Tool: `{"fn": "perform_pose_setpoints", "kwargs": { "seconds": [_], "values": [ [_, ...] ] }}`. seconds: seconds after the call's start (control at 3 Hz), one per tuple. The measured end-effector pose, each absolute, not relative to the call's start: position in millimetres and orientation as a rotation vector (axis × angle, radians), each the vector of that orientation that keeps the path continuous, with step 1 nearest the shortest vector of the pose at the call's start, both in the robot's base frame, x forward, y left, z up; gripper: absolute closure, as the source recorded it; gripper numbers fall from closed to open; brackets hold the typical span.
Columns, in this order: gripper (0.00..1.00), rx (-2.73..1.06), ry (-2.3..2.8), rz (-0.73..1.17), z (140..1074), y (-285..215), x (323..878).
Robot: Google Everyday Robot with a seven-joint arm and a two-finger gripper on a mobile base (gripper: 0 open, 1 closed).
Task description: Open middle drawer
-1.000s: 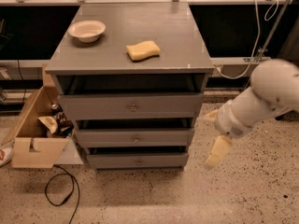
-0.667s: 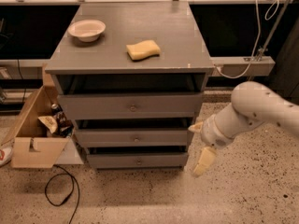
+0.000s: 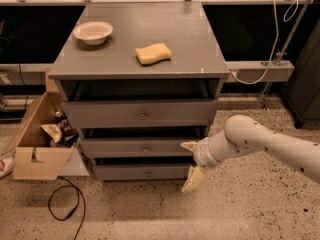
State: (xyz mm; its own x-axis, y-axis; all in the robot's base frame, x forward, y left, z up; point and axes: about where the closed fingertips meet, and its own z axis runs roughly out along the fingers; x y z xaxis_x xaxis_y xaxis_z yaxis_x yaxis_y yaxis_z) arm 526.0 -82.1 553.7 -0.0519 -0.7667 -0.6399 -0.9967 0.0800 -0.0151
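Note:
The grey cabinet (image 3: 135, 49) has three drawers. The middle drawer (image 3: 120, 147) is a wide grey front with a small round metal knob (image 3: 146, 148) at its centre; it sits slightly out from the frame, like the other two. My gripper (image 3: 192, 163) is on the white arm (image 3: 260, 144) coming in from the right. It is open, one finger (image 3: 189, 145) at the middle drawer's right end and the other finger (image 3: 194, 180) lower, by the bottom drawer (image 3: 145, 172). It holds nothing and is well right of the knob.
A white bowl (image 3: 93, 32) and a yellow sponge (image 3: 153, 53) lie on the cabinet top. The top drawer (image 3: 140, 114) is the tallest. An open cardboard box (image 3: 35, 154) with clutter stands at the left, and a black cable (image 3: 65, 204) loops on the speckled floor.
The arm has swung left and lower, bringing the gripper from beside the cabinet's right side to the right end of the middle drawer front. The drawers have not moved.

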Motion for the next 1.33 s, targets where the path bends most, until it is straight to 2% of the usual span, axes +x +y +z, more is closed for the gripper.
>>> {"fn": "perform_pose_setpoints", "kwargs": {
  "seconds": [0.67, 1.33],
  "values": [
    [0.00, -1.752, 1.865, 0.621, 536.3, -79.0, 530.5],
    [0.00, -1.963, 1.747, 0.404, 470.8, -63.8, 585.0]
  ]
}}
